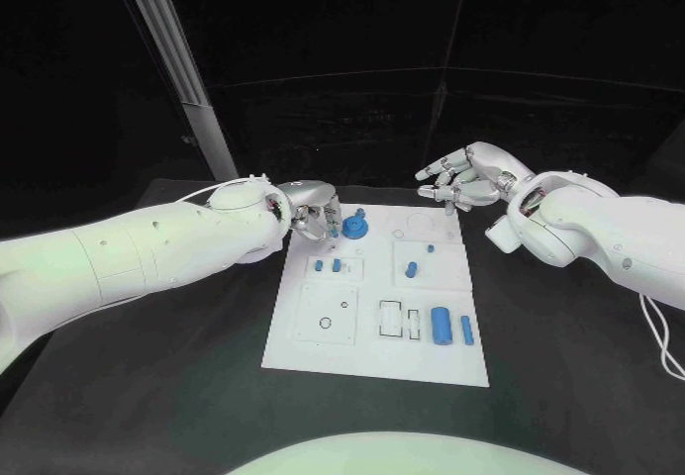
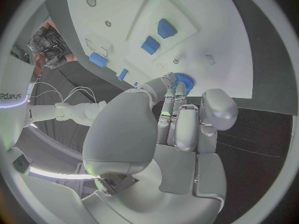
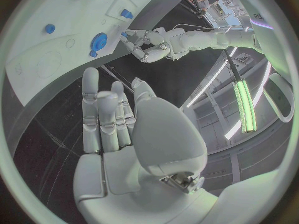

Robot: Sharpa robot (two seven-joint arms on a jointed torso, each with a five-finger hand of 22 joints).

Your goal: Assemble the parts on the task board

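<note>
We see a black table (image 1: 171, 396) carrying the white rectangular task board (image 1: 374, 351), which lies lengthwise in the middle between the two white arms. Our left hand (image 1: 312, 213) sits at the board's far left corner with its fingertips (image 2: 174, 87) curled down against a small blue piece beside the round blue gear-like part (image 1: 354, 230) standing there; whether they truly pinch it or only touch it, we cannot tell. Our right hand (image 1: 468, 178) hovers above the table off the board's far right corner, fingers straight and slightly apart, holding nothing. Near the board's right edge two blue cylinder parts (image 1: 452, 326) lie side by side, and smaller blue pieces (image 1: 329, 265) sit around the board's middle.
</note>
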